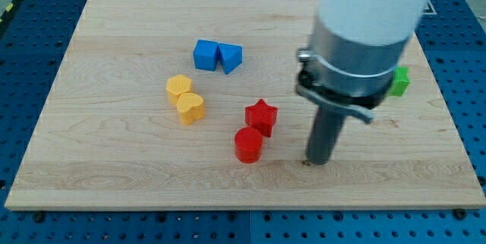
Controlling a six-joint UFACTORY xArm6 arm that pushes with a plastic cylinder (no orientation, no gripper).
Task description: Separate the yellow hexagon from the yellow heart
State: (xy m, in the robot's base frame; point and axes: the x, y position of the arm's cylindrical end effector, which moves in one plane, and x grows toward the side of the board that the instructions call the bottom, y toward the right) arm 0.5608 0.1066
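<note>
Yellow hexagon [178, 87] on the wooden counter [114, 160], left of centre, touching the yellow heart [190, 109], which sits just below and slightly to the view's right of it. Not yet separated. Toward the view's top from the yellow pair, a blue cube [205, 55] pressed against a blue triangular block [231, 58] on its right side. To the view's right of the yellows, a red star [261, 116] with a red cylinder [248, 144] touching it just below and left. At the view's right, a green block [400, 81], shape not clear, mostly hidden behind the arm's housing. No containers anywhere; every block lying loose on the counter. No jaws on this arm, only a straight dark rod. My tip [318, 162] down at the counter surface, to the view's right of the red cylinder and red star, near but apart from both, and well apart from the yellow pair.
</note>
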